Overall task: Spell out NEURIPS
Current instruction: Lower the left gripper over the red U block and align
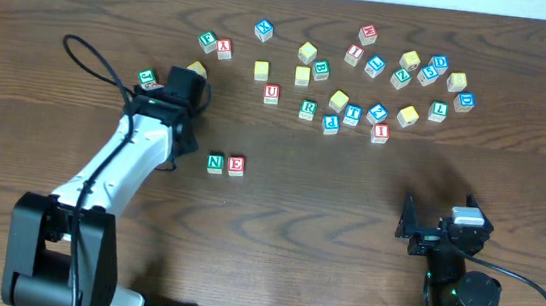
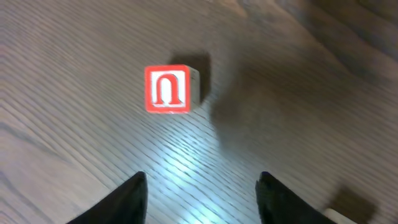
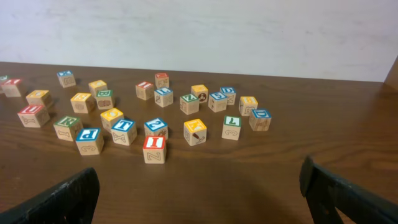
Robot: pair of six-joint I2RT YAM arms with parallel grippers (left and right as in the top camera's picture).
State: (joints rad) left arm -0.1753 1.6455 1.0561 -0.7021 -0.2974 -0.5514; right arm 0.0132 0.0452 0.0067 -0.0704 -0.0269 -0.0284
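Brown tabletop (image 2: 62,124), U cube (image 2: 168,89) — probably light, hard wood — grip opposite flat sides; left end effector (image 2: 202,180) apart, empty

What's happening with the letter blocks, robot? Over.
Left end effector open, empty. Right end effector open, empty. N, E placed; red U loose ahead. Nothing blocking.

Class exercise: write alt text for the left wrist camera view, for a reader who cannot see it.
A wooden cube with a red letter U on its top face, seen upside down, sits on the wood-grain table. The left claw, its two dark fingers at the bottom edge, is open and empty, short of the cube.
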